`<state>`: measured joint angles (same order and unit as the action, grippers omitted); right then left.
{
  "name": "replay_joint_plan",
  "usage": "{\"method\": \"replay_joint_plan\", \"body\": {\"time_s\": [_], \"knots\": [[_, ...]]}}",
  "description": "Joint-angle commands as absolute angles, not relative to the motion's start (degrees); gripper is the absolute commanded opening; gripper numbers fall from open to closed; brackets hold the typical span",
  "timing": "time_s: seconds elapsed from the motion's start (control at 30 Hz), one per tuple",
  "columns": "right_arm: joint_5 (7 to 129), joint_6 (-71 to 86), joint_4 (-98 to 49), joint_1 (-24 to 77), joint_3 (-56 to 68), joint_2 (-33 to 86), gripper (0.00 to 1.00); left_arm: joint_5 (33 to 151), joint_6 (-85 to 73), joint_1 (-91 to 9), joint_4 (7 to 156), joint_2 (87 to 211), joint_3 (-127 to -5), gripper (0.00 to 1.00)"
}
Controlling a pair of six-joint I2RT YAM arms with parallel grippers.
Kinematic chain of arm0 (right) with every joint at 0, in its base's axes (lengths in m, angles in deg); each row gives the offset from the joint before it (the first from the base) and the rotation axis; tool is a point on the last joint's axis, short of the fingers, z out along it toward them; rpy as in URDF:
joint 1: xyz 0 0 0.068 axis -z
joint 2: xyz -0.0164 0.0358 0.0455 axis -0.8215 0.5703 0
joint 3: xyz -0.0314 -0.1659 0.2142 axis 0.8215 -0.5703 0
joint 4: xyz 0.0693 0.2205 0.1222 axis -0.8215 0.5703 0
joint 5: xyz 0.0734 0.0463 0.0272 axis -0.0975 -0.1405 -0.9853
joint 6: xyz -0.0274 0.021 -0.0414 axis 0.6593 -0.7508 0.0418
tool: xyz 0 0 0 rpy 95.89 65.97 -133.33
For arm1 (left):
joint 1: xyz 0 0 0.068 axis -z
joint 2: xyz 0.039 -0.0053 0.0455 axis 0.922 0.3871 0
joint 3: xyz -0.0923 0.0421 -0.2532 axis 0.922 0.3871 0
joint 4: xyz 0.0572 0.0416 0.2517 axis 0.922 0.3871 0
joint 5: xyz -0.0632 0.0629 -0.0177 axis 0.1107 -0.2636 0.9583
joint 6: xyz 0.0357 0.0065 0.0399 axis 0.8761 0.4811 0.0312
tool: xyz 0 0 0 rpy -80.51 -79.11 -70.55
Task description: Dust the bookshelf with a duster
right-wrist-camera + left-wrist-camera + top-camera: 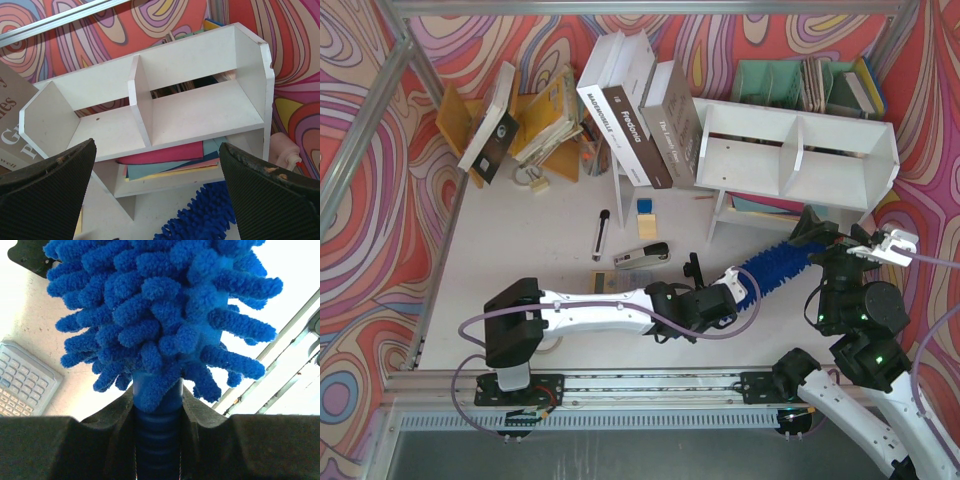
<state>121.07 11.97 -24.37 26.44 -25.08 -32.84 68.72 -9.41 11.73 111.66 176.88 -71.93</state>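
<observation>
Where the duster lies: the duster (782,265) (160,315) (200,220) is in front of the bookshelf (792,150) (140,107), low by its legs. Its fluffy blue head slants toward the right compartment, and its tip stops just short of the lower board.
Left claw: the left claw (732,288) (157,430) is clamped tight on the duster's ribbed blue handle, right below the head. It sits in front of the bookshelf's left compartment, well apart from it.
Right claw: the right claw (820,240) (157,145) has its jaws spread wide with nothing between them. It hangs in front of the bookshelf's right compartment, over the duster's tip.
Bookshelf: white, upright on its legs on the counter (520,240), open side toward the arms.
Under the bookshelf: coloured paper sheets (170,160), pink on top.
Left end of the bookshelf: books (640,110) lean against it.
Behind the bookshelf: a teal file organiser (800,85).
Front-left of the bookshelf: a stapler (642,255) and a black pen (601,235) lie on the counter.
</observation>
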Motion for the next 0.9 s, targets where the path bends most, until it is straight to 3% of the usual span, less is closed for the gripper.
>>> {"method": "replay_joint_plan", "body": {"time_s": [0.0, 0.57, 0.87], "knots": [[121.65, 11.81, -25.15, 26.68, -24.98, -32.8, 0.99, 68.83, -9.19, 11.36, 108.54, 177.14, -72.74, 0.0], [121.52, 11.74, -25.0, 26.67, -24.92, -32.86, 0.99, 68.17, -9.24, 11.4, 107.75, 173.42, -74.32, 0.0], [121.57, 11.63, -24.89, 26.71, -24.81, -32.13, 0.99, 70.39, -10.72, 11.09, 107.49, 177.89, -70.91, 0.0]]}}
